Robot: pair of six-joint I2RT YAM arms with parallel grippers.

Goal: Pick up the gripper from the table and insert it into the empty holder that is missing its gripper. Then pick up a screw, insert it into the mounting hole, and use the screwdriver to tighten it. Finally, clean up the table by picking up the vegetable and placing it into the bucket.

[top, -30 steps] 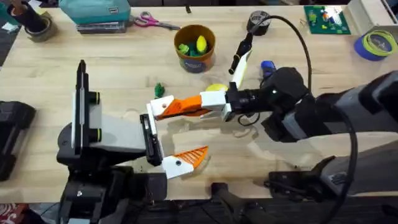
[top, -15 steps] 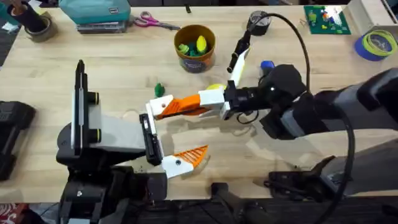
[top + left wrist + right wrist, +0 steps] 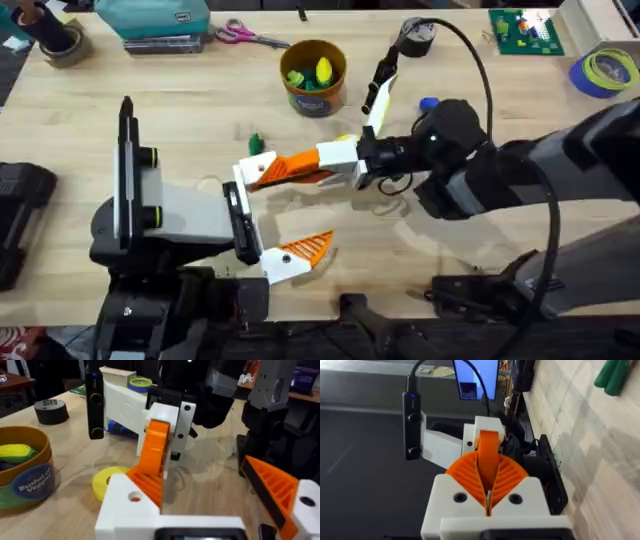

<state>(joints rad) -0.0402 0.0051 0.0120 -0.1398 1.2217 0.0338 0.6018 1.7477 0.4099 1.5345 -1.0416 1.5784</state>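
1. The screwdriver (image 3: 430, 104) lies mostly hidden behind the right arm; a small blue part shows.
2. The vegetable (image 3: 614, 376) is cut off at the picture's edge.
3. The bucket (image 3: 22, 475) is cropped at the frame edge.

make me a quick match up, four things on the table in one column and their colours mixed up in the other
Things:
1. bucket
2. scissors
3. vegetable
4. roll of tape

Colours:
a. dark green
b. blue outside, yellow-green inside
c. mustard yellow with a dark blue band
d. pink handles

Pairs: 1-c, 2-d, 3-a, 4-b
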